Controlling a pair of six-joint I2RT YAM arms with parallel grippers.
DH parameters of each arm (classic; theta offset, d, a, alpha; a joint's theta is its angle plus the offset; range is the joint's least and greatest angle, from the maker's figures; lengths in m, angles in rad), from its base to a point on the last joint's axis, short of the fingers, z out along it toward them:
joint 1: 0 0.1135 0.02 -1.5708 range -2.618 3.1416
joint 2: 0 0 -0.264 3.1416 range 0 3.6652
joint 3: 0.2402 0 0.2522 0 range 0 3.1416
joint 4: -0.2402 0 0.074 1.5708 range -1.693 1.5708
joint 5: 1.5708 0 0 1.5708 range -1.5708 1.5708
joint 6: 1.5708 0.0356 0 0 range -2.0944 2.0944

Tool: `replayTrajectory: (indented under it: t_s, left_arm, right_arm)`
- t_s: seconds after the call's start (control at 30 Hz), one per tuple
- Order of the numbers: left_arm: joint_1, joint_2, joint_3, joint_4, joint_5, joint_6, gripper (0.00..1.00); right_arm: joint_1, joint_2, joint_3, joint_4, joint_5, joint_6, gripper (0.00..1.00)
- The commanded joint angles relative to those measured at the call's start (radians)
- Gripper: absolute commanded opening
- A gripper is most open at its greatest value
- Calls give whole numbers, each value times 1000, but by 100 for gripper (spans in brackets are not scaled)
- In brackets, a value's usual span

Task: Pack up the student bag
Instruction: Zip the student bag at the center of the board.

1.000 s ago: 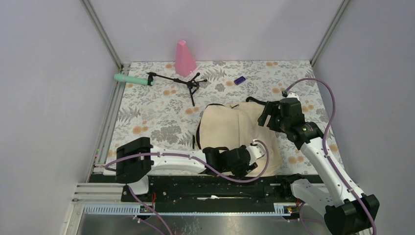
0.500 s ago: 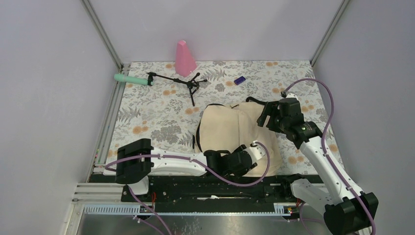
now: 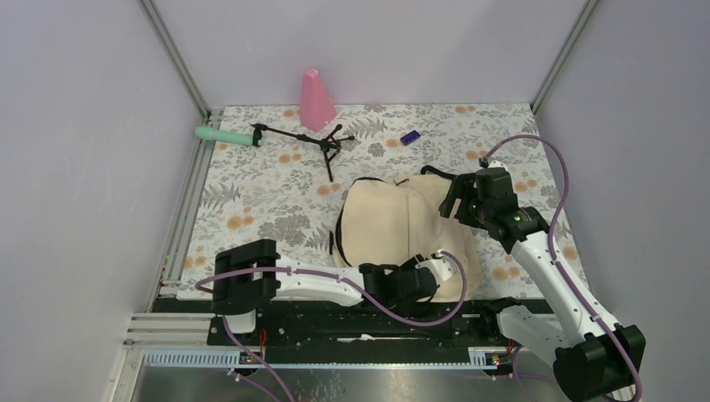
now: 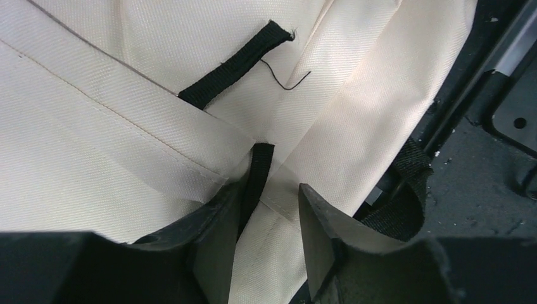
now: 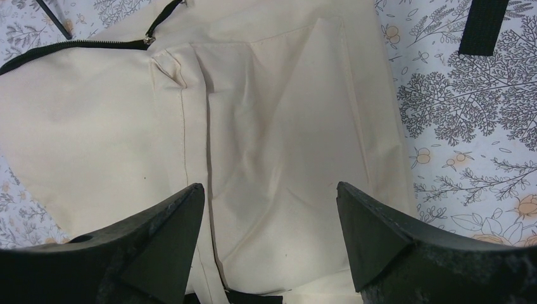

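Observation:
The student bag (image 3: 389,226), cream fabric with black trim, lies flat on the flowered table near the front edge. My left gripper (image 3: 429,273) is low at the middle of the bag's near edge. In the left wrist view the left gripper (image 4: 272,190) stands open, with a fold of the bag (image 4: 126,114) and a black strap (image 4: 256,171) between its fingers. My right gripper (image 3: 456,201) hovers over the bag's right side. In the right wrist view the right gripper (image 5: 270,187) is wide open above plain cream cloth (image 5: 278,126), holding nothing. The black zipper (image 5: 76,45) looks closed.
A pink cone (image 3: 316,99) stands at the back. A green cylinder (image 3: 226,135) lies at the back left beside a black tripod (image 3: 318,142). A small purple object (image 3: 409,137) lies behind the bag. The black rail (image 4: 500,95) runs along the table's near edge.
My left arm has dipped a little at the bag's near edge and its jaws have narrowed around the fabric. The right arm has barely moved.

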Motion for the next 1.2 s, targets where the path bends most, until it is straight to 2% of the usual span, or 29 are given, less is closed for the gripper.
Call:
replayTrajectory:
  t_s: [0.0, 0.13, 0.23, 0.37, 0.73, 0.93, 1.17]
  left_arm:
    - [-20, 34, 24, 16, -138, 20, 39]
    - [-33, 51, 27, 12, -233, 4, 25]
    - [-33, 53, 25, 16, -248, -11, 17]
    - [-33, 38, 21, 29, -258, -29, 0]
    - [-33, -60, -31, 69, -284, -142, 0]
    - [-33, -109, -91, 77, -393, -206, 0]
    - [-33, -147, -121, 47, -436, -293, 0]
  right_arm:
    - [-7, -19, -5, 13, -13, 10, 83]
    - [-9, -26, -7, 12, -12, 10, 83]
    - [-10, -29, -8, 13, -12, 10, 83]
    - [-10, -45, -15, 13, 1, 17, 82]
    - [-10, -107, -86, 1, -19, -18, 87]
    - [-10, -133, -136, -9, -52, -14, 85]
    - [-9, -151, -165, -6, -147, -26, 81]
